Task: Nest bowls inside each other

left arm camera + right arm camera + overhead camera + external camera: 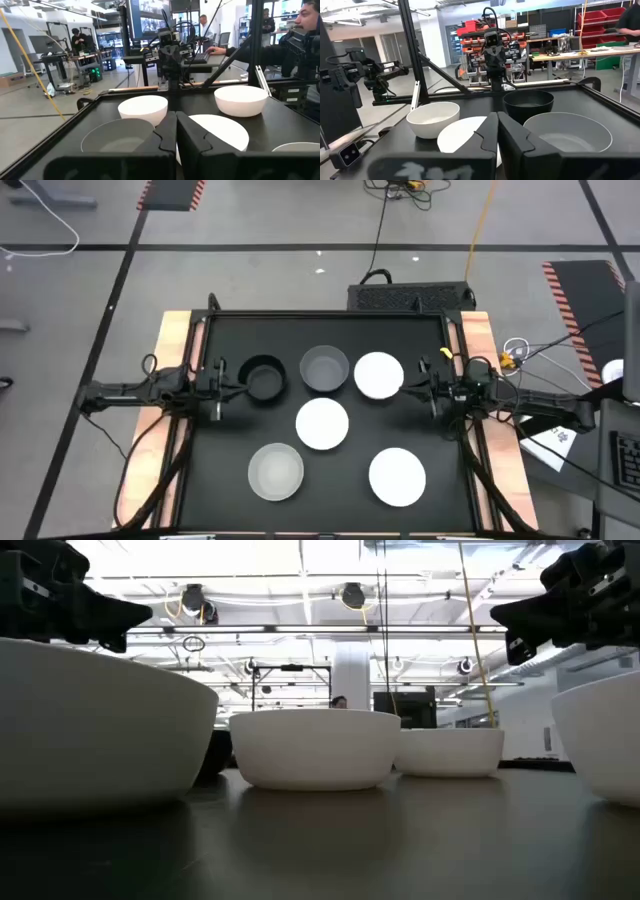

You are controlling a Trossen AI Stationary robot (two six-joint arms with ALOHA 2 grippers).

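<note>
**Six bowls lie apart on the desk, both grippers closed and empty**

In the high view we see six bowls spread singly over the black desk [225, 490], none inside another and each empty as far as we can tell. Across the upper middle of the frame runs a row of three: the black bowl [263, 376] on the left, the grey bowl [324, 370] beside it, and a white bowl [378, 375] on the right. Below them, at the centre of the frame, sits a second white bowl [322, 424]. Lower left of centre is the off-white bowl [275, 471], and lower right the third white bowl [397, 476].

The left gripper [238, 387] sits at the left edge of the desk, just beside the black bowl; in its wrist view we see its fingers pressed together on nothing. The right gripper [408, 388] sits at the right edge, just beside the upper white bowl, its fingers likewise together and empty.

We can read no labels or writing on the bowls.
</note>
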